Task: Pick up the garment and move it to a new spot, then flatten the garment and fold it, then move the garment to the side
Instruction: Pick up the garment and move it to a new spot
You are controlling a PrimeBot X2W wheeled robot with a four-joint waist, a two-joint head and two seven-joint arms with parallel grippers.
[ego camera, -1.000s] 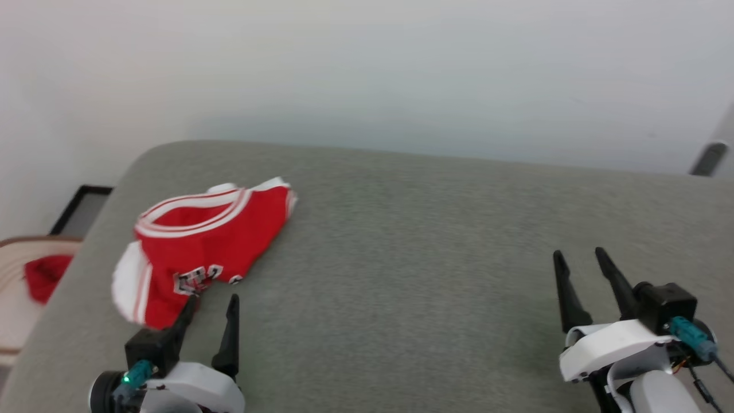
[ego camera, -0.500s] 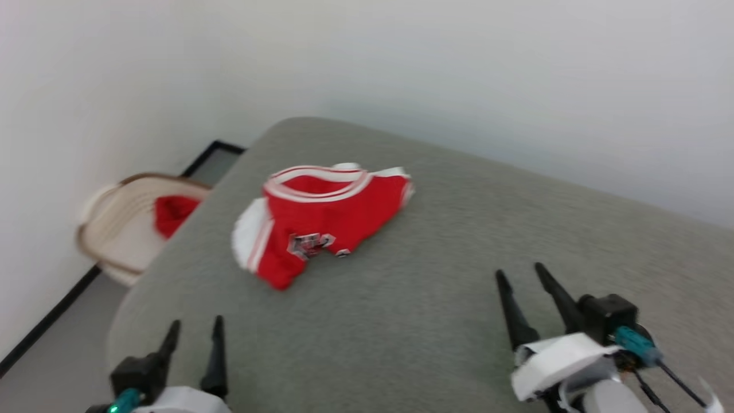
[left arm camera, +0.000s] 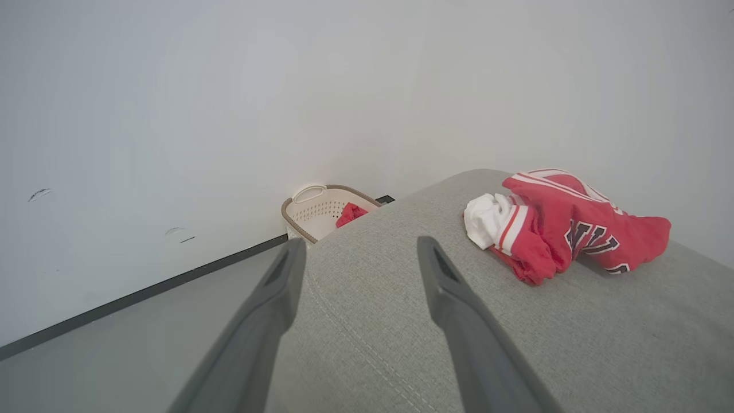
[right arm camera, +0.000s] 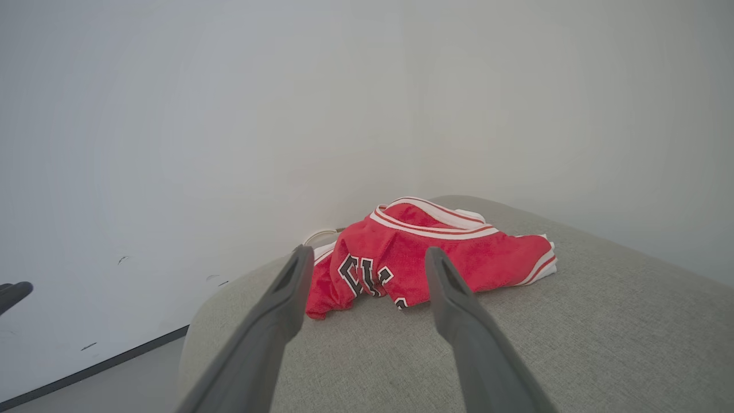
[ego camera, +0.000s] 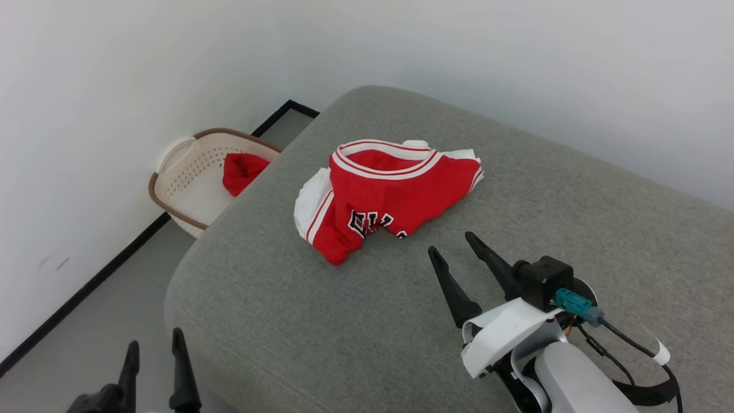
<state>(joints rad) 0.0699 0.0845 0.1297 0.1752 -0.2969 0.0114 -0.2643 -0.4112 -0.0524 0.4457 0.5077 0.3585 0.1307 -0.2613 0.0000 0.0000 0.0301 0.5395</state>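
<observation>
The garment (ego camera: pixel 390 198), a red jersey with white sleeves, striped neckline and black-and-white lettering, lies crumpled near the far left corner of the grey cushion (ego camera: pixel 344 321). My right gripper (ego camera: pixel 450 243) hovers open just in front of it, fingers pointing at the lettering, nothing between them. In the right wrist view the garment (right arm camera: pixel 487 249) sits right beyond the right gripper (right arm camera: pixel 368 250). My left gripper (ego camera: pixel 155 338) is open at the lower left, off the cushion's near-left corner. In the left wrist view the garment (left arm camera: pixel 567 223) lies to the right of the left gripper (left arm camera: pixel 361 244).
A pale perforated laundry basket (ego camera: pixel 172 172) with a brown rim stands on the floor against the wall, left of the cushion, with a small plain red cloth (ego camera: pixel 243 170) in it. White walls close the left and far sides. Grey floor (ego camera: pixel 103 321) lies at the lower left.
The head view has swung left, shifting the whole picture. The left gripper, earlier at the garment's near hem, is now well back from it, past the cushion's corner. The garment lies as before.
</observation>
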